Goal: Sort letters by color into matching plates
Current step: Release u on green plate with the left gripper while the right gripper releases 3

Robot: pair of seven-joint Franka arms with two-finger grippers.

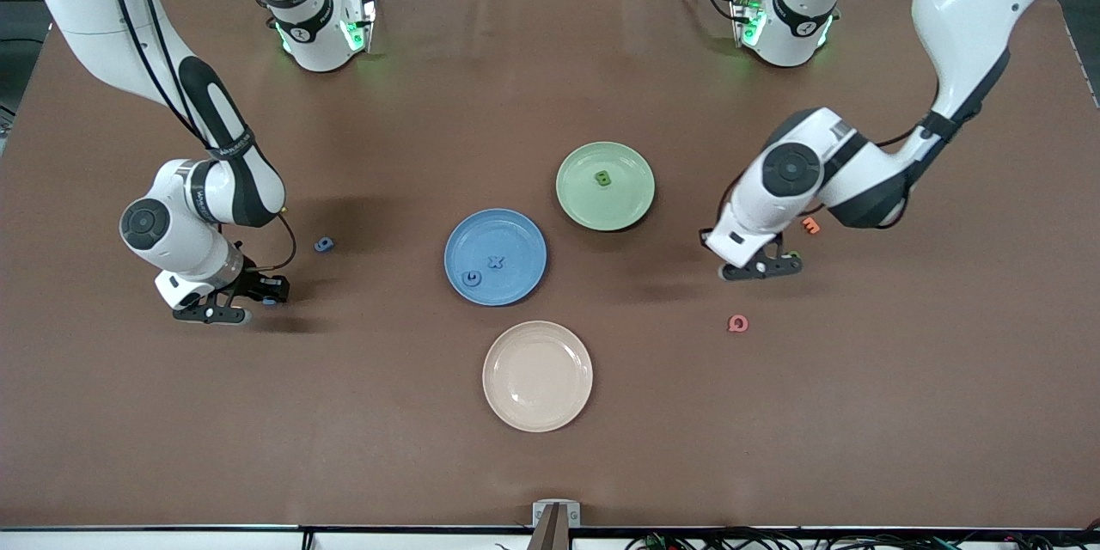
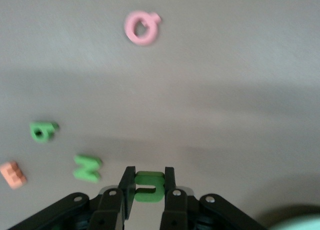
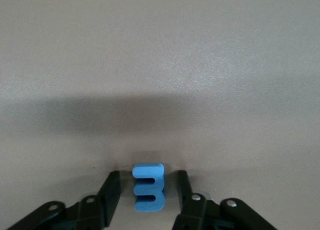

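Gripping across the flat edges suits these light, slightly compressible foam letters. Left gripper (image 2: 149,182) is clamped on a green letter (image 2: 148,186) held above the table. Right gripper (image 3: 147,190) straddles a blue 3 (image 3: 148,187), jaws apart, pads not yet touching.

My black plastic fingers (image 2: 126,190) have a dull sheen, with small bright metal screws. The green letter (image 2: 149,186) between them looks like soft matt foam, as does the blue 3 (image 3: 148,187). The table (image 1: 550,77) wears a brown matt cloth-like cover, faintly creased. The blue plate (image 1: 464,232), green plate (image 1: 632,168) and beige plate (image 1: 537,374) are smooth and matt
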